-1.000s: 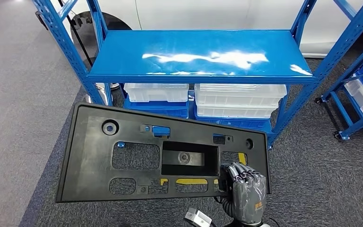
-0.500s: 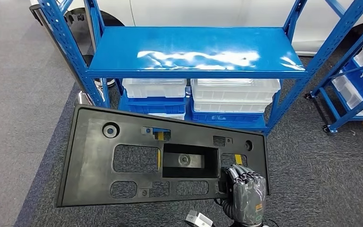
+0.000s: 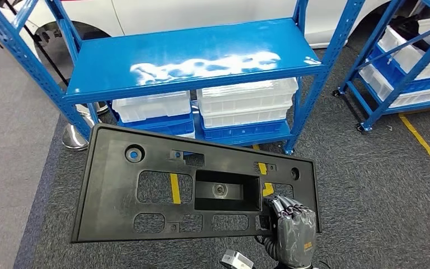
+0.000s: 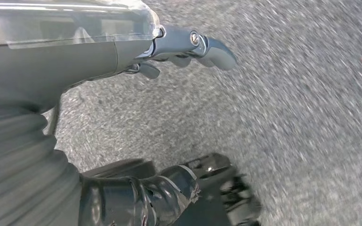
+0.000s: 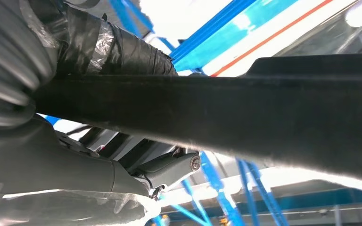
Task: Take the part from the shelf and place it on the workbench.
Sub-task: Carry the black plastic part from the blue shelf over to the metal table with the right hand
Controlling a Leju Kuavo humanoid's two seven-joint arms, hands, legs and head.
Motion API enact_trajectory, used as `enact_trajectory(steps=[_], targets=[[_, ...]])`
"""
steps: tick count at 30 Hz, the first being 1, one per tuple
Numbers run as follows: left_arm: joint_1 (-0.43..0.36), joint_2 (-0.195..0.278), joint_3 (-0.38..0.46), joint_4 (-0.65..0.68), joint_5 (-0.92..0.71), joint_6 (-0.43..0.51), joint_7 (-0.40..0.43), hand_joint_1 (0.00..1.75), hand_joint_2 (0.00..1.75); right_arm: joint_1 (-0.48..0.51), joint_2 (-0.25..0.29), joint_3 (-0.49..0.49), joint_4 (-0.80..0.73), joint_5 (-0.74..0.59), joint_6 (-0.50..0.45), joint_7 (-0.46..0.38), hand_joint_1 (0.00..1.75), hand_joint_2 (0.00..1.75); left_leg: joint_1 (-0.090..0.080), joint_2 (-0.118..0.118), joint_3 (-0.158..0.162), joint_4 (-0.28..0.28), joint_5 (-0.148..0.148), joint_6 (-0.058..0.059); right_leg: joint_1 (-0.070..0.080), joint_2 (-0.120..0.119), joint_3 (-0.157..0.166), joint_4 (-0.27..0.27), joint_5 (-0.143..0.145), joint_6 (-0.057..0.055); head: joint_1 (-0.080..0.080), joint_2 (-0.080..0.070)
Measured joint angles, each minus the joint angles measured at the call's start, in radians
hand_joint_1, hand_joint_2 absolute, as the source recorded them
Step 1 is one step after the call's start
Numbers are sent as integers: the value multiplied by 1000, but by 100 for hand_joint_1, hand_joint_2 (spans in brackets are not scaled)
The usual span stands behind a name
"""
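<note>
The part is a large black plastic panel with several cut-outs, held flat in front of me above the floor. My right hand grips its near right corner, fingers curled over the top face. The right wrist view has the panel's edge clamped between the taped fingers and the thumb of my right hand. My left hand hangs over grey carpet, thumb and fingers apart, holding nothing. The blue shelf stands ahead with a bare top board.
White and blue bins fill the shelf's lower level. A second blue rack with white bins stands at the right. A yellow floor line runs beside it. A white car is behind the shelf.
The whole scene has shifted left and away, so the camera has turned right. The panel stays in my right hand, unchanged.
</note>
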Motion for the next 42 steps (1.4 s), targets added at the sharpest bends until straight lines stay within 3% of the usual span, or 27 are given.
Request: enact_trajectory(steps=[2,3,4,5,7,9,10,11,12,14,16,18,19,20,22,24,26,28,29,31,33,34,35,37,38,39,42], targets=[[4,0,0,0,1,-6,-5,0,175,1,0,0,0,0,0,0,175,175,1,-13,-55,121,-46,-3,1,24,-4,1,2,-3,0,0],[5,1,0,0,1,-7,-7,0,175,2,0,0,0,0,0,0,175,175,1,-14,-64,140,-41,-3,1,37,-4,2,2,-3,0,0],[5,1,0,0,1,-8,-9,0,175,3,-1,0,0,0,0,0,175,175,1,-16,-55,120,-17,-1,1,51,-4,3,3,-3,0,0],[5,1,0,0,1,-8,-10,0,175,4,-1,0,0,0,0,0,175,175,1,-22,-30,65,21,2,1,64,-3,5,3,-3,0,0],[5,2,0,0,1,-8,-11,0,175,4,-1,0,0,0,0,0,175,175,4,-69,25,-65,83,10,2,88,-6,10,3,2,0,0],[5,3,0,1,2,-7,-12,0,175,4,-1,0,0,0,0,0,175,175,6,-110,50,-132,98,17,-1,110,-18,15,8,13,1,0],[5,4,0,1,2,-7,-13,0,175,5,-1,0,0,0,0,0,175,175,5,-113,52,-139,96,19,-3,122,-24,14,12,21,0,0],[6,3,0,1,2,-6,-13,0,175,7,-1,0,-1,0,0,0,175,175,7,-101,55,-147,98,24,-5,133,-29,14,15,28,0,0],[6,4,0,1,3,-4,-13,0,175,10,-2,0,-2,0,-1,0,175,175,8,-88,56,-152,103,30,-5,126,-33,17,13,34,1,0],[4,4,0,1,4,-2,-13,0,175,15,-3,-1,-7,0,-1,0,175,175,13,-60,61,-165,110,43,-1,82,-56,67,-20,44,4,0],[5,4,0,1,4,-1,-13,0,175,17,-4,-1,-9,0,-1,-1,175,175,9,-31,62,-166,110,49,-3,33,-109,180,-81,51,8,0],[8,4,0,1,4,-2,-12,0,175,21,-4,-1,-9,0,-1,0,175,175,7,0,62,-164,108,50,-7,18,-147,261,-105,56,8,0],[8,4,0,1,4,-3,-12,0,175,23,-4,-1,-9,0,0,0,175,175,7,14,62,-164,106,48,-9,13,-141,253,-90,57,8,0],[7,4,0,1,4,-3,-12,0,175,24,-5,-1,-9,0,0,0,175,175,7,27,63,-162,104,46,-9,6,-115,207,-61,56,8,0],[5,4,0,1,5,-4,-12,0,175,25,-5,-1,-10,0,0,0,175,175,4,47,67,-158,98,38,-3,-33,-44,78,-11,49,8,0],[4,5,0,1,6,-5,-12,0,175,24,-6,-2,-12,0,-1,-1,175,175,-1,63,70,-155,91,27,6,-57,-11,12,0,39,8,0],[3,5,0,1,6,-7,-15,0,175,25,-6,-2,-14,0,-1,-1,175,175,-3,80,75,-156,88,18,8,-41,-12,7,0,29,7,0],[1,5,0,1,7,-8,-21,0,175,26,-7,-2,-15,0,-1,-1,175,175,0,63,73,-139,69,8,4,-23,-12,1,5,18,7,0],[1,6,0,1,7,-9,-24,0,175,26,-7,-2,-15,0,-1,-1,175,175,2,41,60,-105,44,4,1,-14,-11,-2,7,12,7,0],[3,6,0,1,8,-10,-27,0,175,25,-7,-3,-16,0,-1,-1,175,175,5,-2,9,14,-25,-1,-1,5,-12,-2,10,5,7,0],[7,7,0,1,9,-12,-28,0,175,26,-7,-3,-16,0,0,-2,175,175,5,-13,-40,120,-60,-3,1,26,-14,1,10,2,7,0],[8,7,0,1,10,-14,-29,0,175,27,-7,-3,-16,0,0,-2,175,175,5,-14,-47,130,-50,-3,1,35,-16,7,8,1,7,0],[8,7,0,1,10,-16,-30,0,175,27,-7,-3,-16,0,0,-2,175,175,5,-14,-37,102,-21,-2,2,42,-19,16,4,2,7,0],[6,8,0,1,10,-19,-32,0,175,27,-7,-3,-16,0,0,-2,175,175,5,-20,4,-4,41,5,3,53,-29,46,-10,7,7,0],[4,8,0,1,10,-19,-32,0,175,27,-7,-3,-16,0,0,-2,175,175,4,-25,18,-43,57,10,4,57,-38,64,-18,12,7,0],[3,9,0,1,10,-19,-33,0,175,27,-7,-3,-16,0,0,-2,175,175,2,-30,20,-59,59,14,6,59,-48,81,-25,18,7,0],[3,9,0,1,10,-21,-34,0,175,28,-7,-3,-16,0,0,-2,175,175,2,-31,0,-35,46,30,5,59,-76,122,-41,34,7,0]])
